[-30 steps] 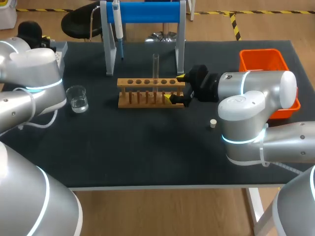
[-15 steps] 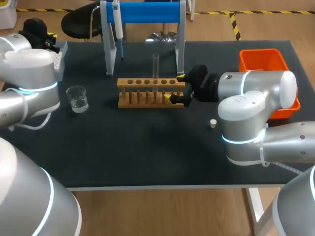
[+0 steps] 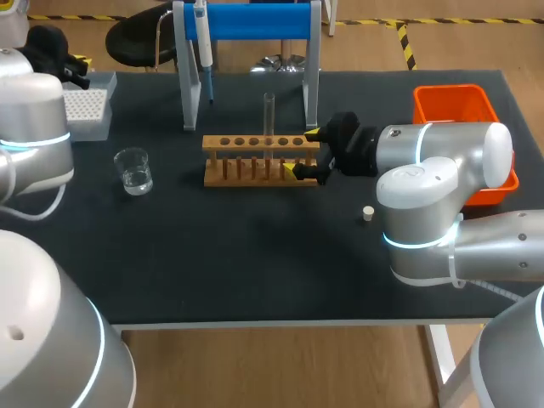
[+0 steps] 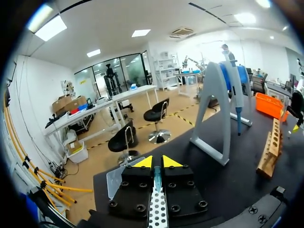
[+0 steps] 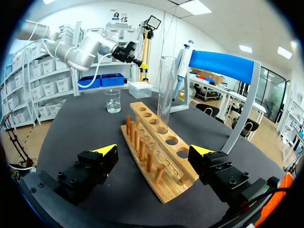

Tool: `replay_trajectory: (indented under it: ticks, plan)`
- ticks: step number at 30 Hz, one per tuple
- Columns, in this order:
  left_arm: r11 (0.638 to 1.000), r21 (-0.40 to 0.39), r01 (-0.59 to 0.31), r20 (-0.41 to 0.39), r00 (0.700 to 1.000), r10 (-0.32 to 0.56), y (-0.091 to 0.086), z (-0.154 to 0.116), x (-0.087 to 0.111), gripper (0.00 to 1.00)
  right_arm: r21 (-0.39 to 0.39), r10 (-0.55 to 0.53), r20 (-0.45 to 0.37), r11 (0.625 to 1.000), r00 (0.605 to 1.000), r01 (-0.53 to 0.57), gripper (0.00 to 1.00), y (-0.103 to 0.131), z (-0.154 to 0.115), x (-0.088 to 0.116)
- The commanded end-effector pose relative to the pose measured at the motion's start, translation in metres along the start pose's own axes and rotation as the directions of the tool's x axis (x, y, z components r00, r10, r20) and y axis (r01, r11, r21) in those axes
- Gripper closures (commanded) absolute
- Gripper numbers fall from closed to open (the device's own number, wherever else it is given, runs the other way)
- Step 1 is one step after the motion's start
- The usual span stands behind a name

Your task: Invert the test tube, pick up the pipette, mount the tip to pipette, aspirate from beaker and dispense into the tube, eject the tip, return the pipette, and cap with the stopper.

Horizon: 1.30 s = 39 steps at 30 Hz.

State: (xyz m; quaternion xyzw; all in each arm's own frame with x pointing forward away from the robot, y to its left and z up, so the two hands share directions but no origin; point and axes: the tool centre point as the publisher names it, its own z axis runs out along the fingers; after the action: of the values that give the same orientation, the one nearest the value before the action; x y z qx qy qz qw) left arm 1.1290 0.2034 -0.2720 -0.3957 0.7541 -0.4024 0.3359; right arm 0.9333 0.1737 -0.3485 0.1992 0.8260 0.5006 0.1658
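Your right gripper [image 5: 153, 150] stood released, its fingers spread wide either side of the near end of the wooden rack [image 3: 255, 161] and touching neither face of it. The test tube [image 3: 269, 115] stood upright in that rack, with two free holes between it and the gripper's end. Beyond the rack, the pipette [image 3: 202, 42] hung on the blue stand [image 3: 246, 21], at the side nearer your left arm. The stopper [image 3: 368, 213] lay on the black table [image 3: 255, 263], near the right arm's elbow and apart from the rack. The orange bin [image 3: 455, 106] sat at the far right edge. Your left gripper [image 4: 156, 164] was closed, with its yellow tips drawn nearly together. A slim bluish piece showed in the gap, and I could not tell whether it was a held object or part of the gripper. That gripper hung above the white tip box [image 3: 85, 110] at the far left corner. The beaker [image 3: 133, 170], with some clear liquid in it, stood between the tip box and the rack.
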Motion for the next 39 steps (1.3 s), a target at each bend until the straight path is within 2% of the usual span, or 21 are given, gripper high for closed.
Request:
replay_trajectory:
  ticks: [1, 3, 6, 10, 15, 21, 28, 33, 37, 39]
  plan:
    - [1.0, -0.007, -0.001, -0.007, 1.0, 0.001, -0.001, 0.0, -0.002, 1.0, 0.0, 0.0, 0.001, 1.0, 1.0, 0.0, 0.0, 0.0, 0.0, 0.0]
    - [1.0, -0.009, -0.025, -0.03, 0.999, 0.025, -0.005, 0.0, 0.002, 1.0, 0.0, 0.0, 0.001, 1.0, 1.0, 0.0, 0.0, 0.0, 0.0, 0.0]
    - [0.998, -0.001, -0.062, -0.098, 0.993, 0.062, -0.019, -0.009, 0.019, 1.0, 0.0, 0.0, 0.001, 1.0, 1.0, 0.0, 0.0, 0.0, 0.0, 0.0]
    - [0.993, 0.013, -0.115, -0.182, 0.976, 0.115, -0.043, -0.035, 0.055, 1.0, 0.0, 0.0, 0.001, 1.0, 1.0, 0.0, 0.0, 0.0, 0.0, 0.0]
    - [0.986, 0.003, -0.169, -0.263, 0.951, 0.164, -0.071, -0.083, 0.106, 1.0, 0.0, 0.0, 0.001, 1.0, 1.0, 0.0, 0.0, 0.0, 0.0, 0.0]
    - [0.988, 0.041, -0.15, -0.35, 0.924, 0.155, -0.09, -0.13, 0.163, 1.0, 0.0, 0.0, 0.001, 1.0, 1.0, 0.0, 0.0, 0.0, 0.0, 0.0]
    - [0.991, 0.066, -0.113, -0.443, 0.887, 0.131, -0.101, -0.164, 0.23, 1.0, 0.0, 0.0, 0.001, 1.0, 1.0, 0.0, 0.0, 0.0, 0.0, 0.0]
    - [0.982, 0.137, -0.127, -0.537, 0.824, 0.182, -0.113, -0.175, 0.276, 1.0, 0.0, 0.0, 0.001, 1.0, 1.0, 0.0, 0.0, 0.0, 0.0, 0.0]
    - [0.975, 0.157, -0.155, -0.603, 0.767, 0.219, -0.121, -0.175, 0.312, 1.0, 0.0, 0.0, 0.001, 1.0, 1.0, 0.0, 0.0, 0.0, 0.0, 0.0]
    - [0.972, 0.167, -0.167, -0.619, 0.749, 0.235, -0.124, -0.176, 0.324, 1.0, 0.0, 0.0, 0.001, 1.0, 1.0, 0.0, 0.0, 0.0, 0.0, 0.0]
